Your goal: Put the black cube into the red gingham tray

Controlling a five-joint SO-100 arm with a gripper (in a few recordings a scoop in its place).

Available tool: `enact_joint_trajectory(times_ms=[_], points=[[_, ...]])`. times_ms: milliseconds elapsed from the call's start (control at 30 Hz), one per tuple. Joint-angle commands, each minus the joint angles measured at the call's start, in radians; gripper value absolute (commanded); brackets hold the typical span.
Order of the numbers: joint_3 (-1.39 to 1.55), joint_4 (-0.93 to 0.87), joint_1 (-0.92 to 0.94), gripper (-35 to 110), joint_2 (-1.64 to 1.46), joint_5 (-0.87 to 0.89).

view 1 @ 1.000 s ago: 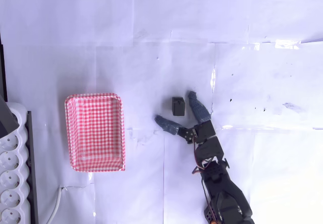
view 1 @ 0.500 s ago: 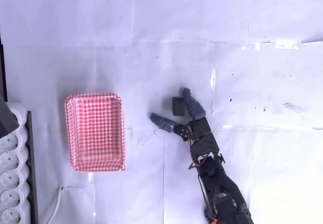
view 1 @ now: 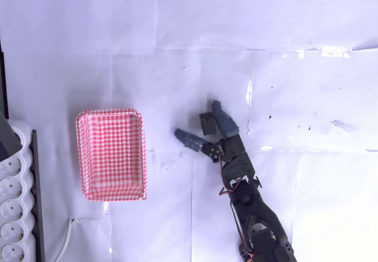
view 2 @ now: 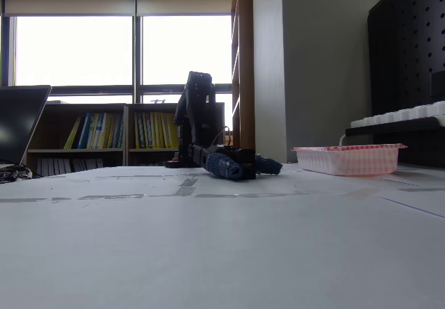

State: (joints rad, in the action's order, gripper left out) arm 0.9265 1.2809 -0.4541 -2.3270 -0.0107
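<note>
Overhead view: the cube (view 1: 207, 122) rests on the white paper-covered table (view 1: 177, 38), a little right of centre, well apart from the tray (view 1: 111, 154), which lies toward 9 o'clock from it, its long axis running 12 to 6. The arm (view 1: 251, 209) enters from the 5 o'clock edge and reaches toward 11 o'clock. The gripper (view 1: 201, 121) is released, its two grey-blue fingers spread around the cube: one finger (view 1: 223, 119) lies just beside the cube at its 3 o'clock side, apparently touching it, while the other (view 1: 189, 138) sits at the cube's 7 o'clock, apart from it with bare table between. The cube is thus between the fingers but not clamped. A white power strip (view 1: 13, 203) occupies the edge at 8 o'clock, with a cable (view 1: 65, 238) trailing beside it. Fixed view, low at table level: the arm (view 2: 196, 114) folds down so that the gripper (view 2: 243, 165) lies at the table surface; the cube cannot be told apart from the dark fingers here. The tray (view 2: 348, 159) sits at 3 o'clock from the gripper, near the power strip (view 2: 400, 117). Bookshelves (view 2: 118, 131) and bright windows (view 2: 132, 48) fill the background; a laptop (view 2: 19, 124) stands at the 9 o'clock edge.
</note>
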Motion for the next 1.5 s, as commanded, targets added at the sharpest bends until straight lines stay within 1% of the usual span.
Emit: enact_joint_trajectory(times_ms=[0,133,200,433,500,567,633,700,833,933,1033,1100,1233,1367,1467], points=[[0.048,0.044,0.005,30,-0.002,-0.026],[0.051,0.049,0.006,16,0.002,-0.040],[0.052,0.049,0.005,14,0.005,-0.043],[0.051,0.025,0.000,0,0.020,-0.032],[0.051,-0.026,0.002,0,0.038,-0.014],[0.046,-0.121,0.009,0,0.075,0.014],[0.038,-0.279,0.020,0,0.135,0.040],[0.034,-0.506,0.032,0,0.255,0.046],[0.109,-1.083,0.037,0,0.525,-0.014],[0.336,-1.623,0.014,0,0.643,-0.130],[0.554,-1.951,-0.037,0,0.695,-0.238],[0.710,-2.115,-0.072,0,0.689,-0.310],[1.023,-2.372,-0.147,0,0.647,-0.433],[1.471,-2.645,-0.241,0,0.482,-0.558],[1.782,-2.790,-0.328,0,0.322,-0.603]])
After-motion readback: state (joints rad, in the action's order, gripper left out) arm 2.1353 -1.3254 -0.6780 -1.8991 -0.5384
